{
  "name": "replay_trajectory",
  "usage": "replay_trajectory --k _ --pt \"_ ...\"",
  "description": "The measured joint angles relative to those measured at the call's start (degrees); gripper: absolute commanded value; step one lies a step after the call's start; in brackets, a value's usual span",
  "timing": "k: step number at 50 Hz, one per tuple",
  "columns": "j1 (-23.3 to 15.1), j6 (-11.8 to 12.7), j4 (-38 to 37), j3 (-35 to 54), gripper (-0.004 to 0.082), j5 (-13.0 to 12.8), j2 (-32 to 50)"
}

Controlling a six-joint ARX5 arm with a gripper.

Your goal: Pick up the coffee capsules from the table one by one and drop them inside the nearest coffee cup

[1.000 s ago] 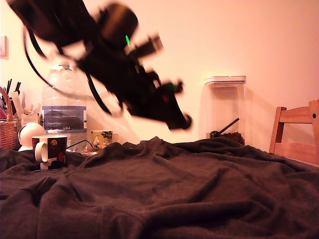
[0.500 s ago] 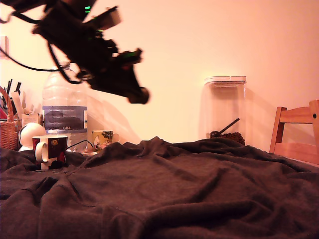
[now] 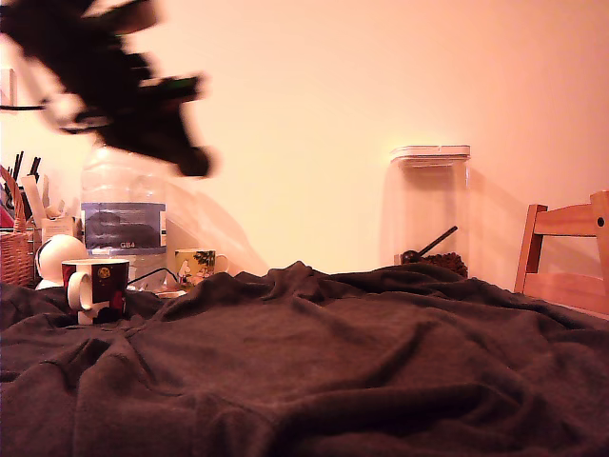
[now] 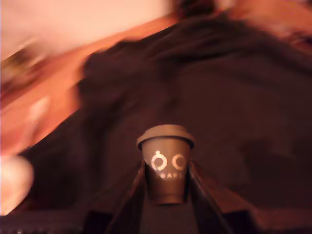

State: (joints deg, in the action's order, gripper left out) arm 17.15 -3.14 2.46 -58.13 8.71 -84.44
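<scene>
- The end effector [image 3: 190,162] hangs high at the exterior view's left, blurred.
- In the wrist view its fingers [image 4: 130,195] are clamped on one dark coffee capsule [image 4: 165,168], paler rimmed end outermost.
- The coffee cup [image 3: 100,288] stands on the cloth-draped bench [image 3: 333,371], well below the end effector, with its white handle toward the exterior view's left.
- A yellow mug [image 3: 195,265] stands near it, beside a water bottle [image 3: 122,205].

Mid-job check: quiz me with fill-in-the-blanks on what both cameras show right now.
The coffee capsule is held between the gripper's ____.
The red-and-black mug has a ____ handle.
In the exterior view the gripper hangs ____ the table.
The wooden chair stands at the exterior view's ____ edge.
Missing: fingers; white; above; right.
</scene>
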Motion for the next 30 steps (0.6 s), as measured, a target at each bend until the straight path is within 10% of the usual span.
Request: replay_trajectory --k 30 --pt "-11.82 0.22 2.73 0.22 0.0157 -3.48 1.92"
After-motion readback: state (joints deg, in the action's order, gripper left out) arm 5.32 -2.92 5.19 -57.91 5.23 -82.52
